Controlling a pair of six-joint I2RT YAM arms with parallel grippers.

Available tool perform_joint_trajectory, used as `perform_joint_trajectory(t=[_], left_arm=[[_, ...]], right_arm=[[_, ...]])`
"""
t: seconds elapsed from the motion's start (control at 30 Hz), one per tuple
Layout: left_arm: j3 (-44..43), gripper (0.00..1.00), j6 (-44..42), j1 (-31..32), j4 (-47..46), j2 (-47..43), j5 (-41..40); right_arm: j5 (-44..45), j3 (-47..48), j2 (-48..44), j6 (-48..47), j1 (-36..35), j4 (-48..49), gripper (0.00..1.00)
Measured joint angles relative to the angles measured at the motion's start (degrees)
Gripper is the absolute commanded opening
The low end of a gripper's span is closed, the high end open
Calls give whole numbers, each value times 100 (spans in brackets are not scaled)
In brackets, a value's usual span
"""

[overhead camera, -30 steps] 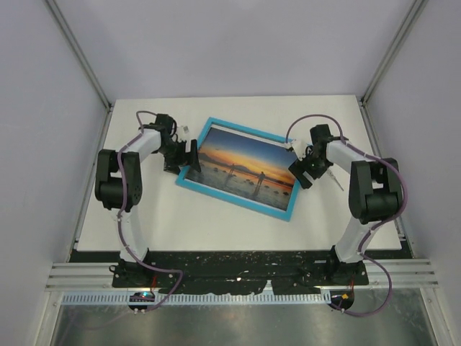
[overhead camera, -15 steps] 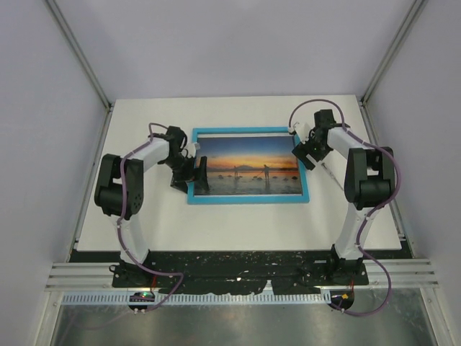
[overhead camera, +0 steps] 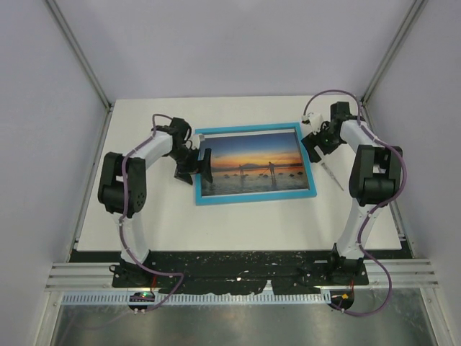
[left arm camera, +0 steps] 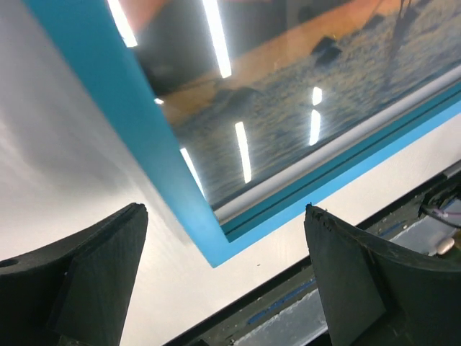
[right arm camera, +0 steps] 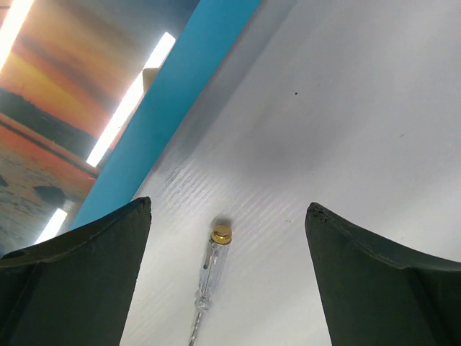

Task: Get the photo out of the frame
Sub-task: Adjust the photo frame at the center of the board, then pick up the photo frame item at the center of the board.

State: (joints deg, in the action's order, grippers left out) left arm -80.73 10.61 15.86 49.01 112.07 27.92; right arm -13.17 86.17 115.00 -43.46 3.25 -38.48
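Top external view: on the left, the left arm reaches in over the white tabletop (overhead camera: 238,223), and the left gripper (overhead camera: 196,167) sits at the left short side of the thin light-blue rectangular picture frame (overhead camera: 252,198). Its jaws are spread wide and grip nothing. One black finger is outside the frame's edge and the other is over the left end of the picture. The left wrist view shows a corner of the frame (left arm camera: 180,216) between the two parted fingers (left arm camera: 79,281); whether either finger touches it cannot be told.

The frame lies face up near the middle of the table, turned slightly askew. The flat rectangular sunset photo (overhead camera: 256,164), orange sky over blue water, sits inside it.

Further right, the right gripper (overhead camera: 315,140) is at the frame's far right corner, its jaws also wide apart and empty. Its wrist view shows bare table between the fingers (right arm camera: 79,281), where a slim clear-handled screwdriver with a brass cap (right arm camera: 205,277) lies just beside the blue edge.
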Motion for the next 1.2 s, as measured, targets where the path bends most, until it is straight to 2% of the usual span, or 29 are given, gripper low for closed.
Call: perform_joint_trajectory(t=[0.2,0.37,0.53,0.83,1.2], left_arm=[[-490,94,17,-356,-4,-20,-369],[-1169,93,92,-330,144,28,-785],[-1797,93,98,-273,162,328,-1198],[-1939,93,136,-175,380,1027,-1517],[-1950,85,136,63,461,1067,-1622]], right_arm=[[-540,452,0,496,101,-195,89],[-890,997,28,1176,101,-192,87],[-942,1113,109,1759,101,74,84],[-960,769,398,2269,15,446,79],[-564,479,634,2280,-568,557,70]])
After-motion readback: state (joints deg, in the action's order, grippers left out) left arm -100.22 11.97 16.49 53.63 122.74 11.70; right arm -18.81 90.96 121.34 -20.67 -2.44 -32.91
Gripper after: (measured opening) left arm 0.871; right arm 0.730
